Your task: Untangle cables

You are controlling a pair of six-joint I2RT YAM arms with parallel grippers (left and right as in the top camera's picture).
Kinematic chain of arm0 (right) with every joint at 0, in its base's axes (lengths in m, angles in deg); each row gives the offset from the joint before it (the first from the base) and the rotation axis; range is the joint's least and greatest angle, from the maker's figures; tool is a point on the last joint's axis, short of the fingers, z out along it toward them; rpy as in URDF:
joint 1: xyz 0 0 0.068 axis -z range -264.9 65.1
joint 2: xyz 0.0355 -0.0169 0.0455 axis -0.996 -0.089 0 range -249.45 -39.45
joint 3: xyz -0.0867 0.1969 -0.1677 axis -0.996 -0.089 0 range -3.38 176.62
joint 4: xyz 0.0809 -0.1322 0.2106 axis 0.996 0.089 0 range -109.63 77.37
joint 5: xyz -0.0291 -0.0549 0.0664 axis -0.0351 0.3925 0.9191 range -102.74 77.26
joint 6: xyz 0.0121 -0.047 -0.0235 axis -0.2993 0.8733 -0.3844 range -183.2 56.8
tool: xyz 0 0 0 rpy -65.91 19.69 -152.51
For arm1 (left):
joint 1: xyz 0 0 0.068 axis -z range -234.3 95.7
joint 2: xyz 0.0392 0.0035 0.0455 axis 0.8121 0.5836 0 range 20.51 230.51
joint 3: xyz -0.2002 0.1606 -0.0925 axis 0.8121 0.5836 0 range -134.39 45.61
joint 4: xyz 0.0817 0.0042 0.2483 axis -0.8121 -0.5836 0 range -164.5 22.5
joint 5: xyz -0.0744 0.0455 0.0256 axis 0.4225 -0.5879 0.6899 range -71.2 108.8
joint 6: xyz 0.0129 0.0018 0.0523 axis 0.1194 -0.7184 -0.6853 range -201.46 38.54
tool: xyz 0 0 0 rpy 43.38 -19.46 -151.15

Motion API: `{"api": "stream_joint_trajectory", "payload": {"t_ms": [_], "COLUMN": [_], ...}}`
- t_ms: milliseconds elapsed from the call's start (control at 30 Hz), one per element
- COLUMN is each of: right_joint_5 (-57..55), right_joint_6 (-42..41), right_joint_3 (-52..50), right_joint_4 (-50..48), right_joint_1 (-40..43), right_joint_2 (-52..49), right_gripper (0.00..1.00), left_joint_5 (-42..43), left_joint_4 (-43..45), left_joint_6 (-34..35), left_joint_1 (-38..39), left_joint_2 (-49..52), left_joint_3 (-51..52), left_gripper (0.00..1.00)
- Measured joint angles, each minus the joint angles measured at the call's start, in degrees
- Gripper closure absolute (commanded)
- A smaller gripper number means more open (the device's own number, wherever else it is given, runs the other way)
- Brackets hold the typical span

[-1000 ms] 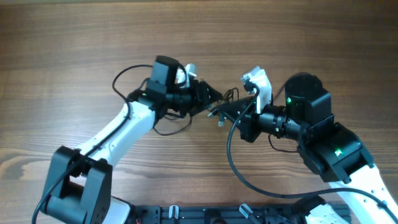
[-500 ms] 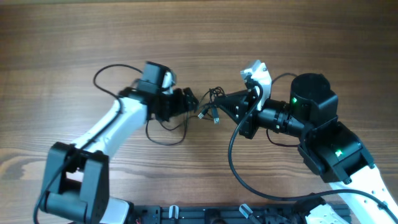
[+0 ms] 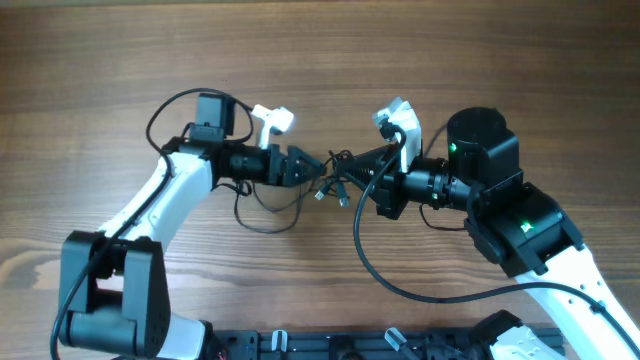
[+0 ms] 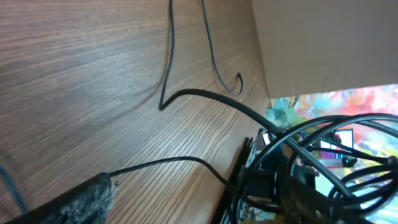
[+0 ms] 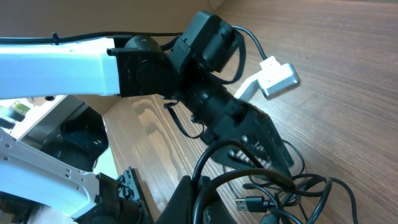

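The cables (image 3: 335, 180) sit in a small knot at mid-frame in the overhead view, between the two arms, with plugs (image 3: 343, 200) at its lower edge. The right arm (image 3: 440, 185) reaches in from the right. The right jaws are clenched and seem to pinch a strand at the knot's right side. The left jaws look released: the wrist view shows one finger (image 4: 87, 196) at the lower-left edge, gripping nothing. Their tips lie just left of the knot. A strand (image 3: 265, 225) trails to the lower left over the worktop (image 3: 100, 60). Knot and both jaws line up left to right, so the free left arm (image 3: 230, 165) is best placed to take hold.
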Motion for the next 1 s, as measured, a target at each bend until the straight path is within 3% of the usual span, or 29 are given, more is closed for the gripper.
{"api": "stream_joint_trajectory", "payload": {"t_ms": [100,133,167,233,267,367,500,600,767,1000], "right_joint_5": [0.0,0.0,0.0,0.0,0.0,-2.62,-17.09,-30.14,-39.56,-42.29], "right_joint_6": [0.04,0.07,0.02,0.04,0.07,-0.22,-2.8,-10.01,-20.74,-25.16], "right_joint_3": [0.0,0.0,0.0,0.0,0.0,0.0,0.26,1.14,3.23,4.04], "right_joint_4": [-0.9,-1.27,-1.66,-2.49,-2.64,-1.42,8.13,17.73,25.09,33.18], "right_joint_1": [0.0,0.0,0.0,0.0,0.0,0.0,0.98,5.25,12.17,12.87], "right_joint_2": [0.0,0.0,0.0,0.0,0.0,-0.07,0.09,1.84,8.98,8.52], "right_gripper": [0.96,0.96,0.95,0.95,0.95,0.96,0.96,0.96,0.95,0.95], "left_joint_5": [-3.72,-4.83,-5.75,-7.13,-8.2,-15.17,-40.61,-53.29,-58.95,-60.87], "left_joint_4": [-1.88,-2.6,-3.17,-3.76,-3.89,-4.35,-10.54,-14.14,-14.01,-12.17], "left_joint_6": [-0.68,-0.72,-0.83,-1.68,-2.27,-0.46,13.6,23.04,31.54,37.83], "left_joint_1": [2.32,2.91,3.48,4.72,5.66,8.02,9.25,6.25,-0.37,-3.96], "left_joint_2": [0.0,0.0,0.0,0.0,0.0,0.0,0.0,0.0,0.0,0.0], "left_joint_3": [0.0,0.0,0.0,0.0,0.0,-0.02,-0.24,-0.22,-0.22,-0.22], "left_gripper": [0.26,0.33,0.45,0.83,0.96,0.96,0.96,0.96,0.96,0.96]}}
